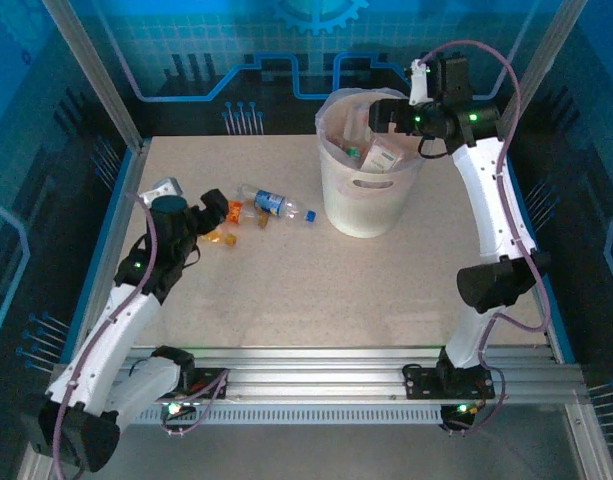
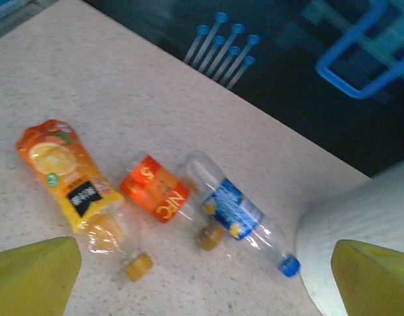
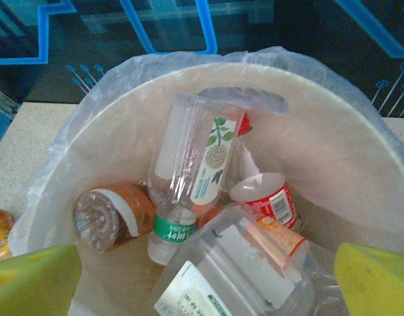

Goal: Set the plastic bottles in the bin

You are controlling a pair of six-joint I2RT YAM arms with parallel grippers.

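Observation:
Three plastic bottles lie on the table left of the bin (image 1: pixel 369 190): one with a yellow-orange label (image 2: pixel 63 178), one with a red-orange label (image 2: pixel 155 191), and a clear one with a blue label and blue cap (image 2: pixel 231 210). My left gripper (image 2: pixel 202 289) hovers open high above the table, at the left of them, its yellow fingertips (image 2: pixel 30 276) wide apart and holding nothing. The bin (image 3: pixel 320 112) holds several bottles, among them a clear leaf-labelled one (image 3: pixel 202 158) and a red-labelled one (image 3: pixel 267 197). My right gripper (image 3: pixel 202 283) hangs open over the bin's mouth, empty.
The bin's white wall (image 2: pixel 360 217) stands just right of the blue-capped bottle. A raised blue frame (image 1: pixel 111 230) edges the table's left side. In the top view my left gripper (image 1: pixel 214 212) is beside the bottles and my right gripper (image 1: pixel 384 115) is above the bin's far rim.

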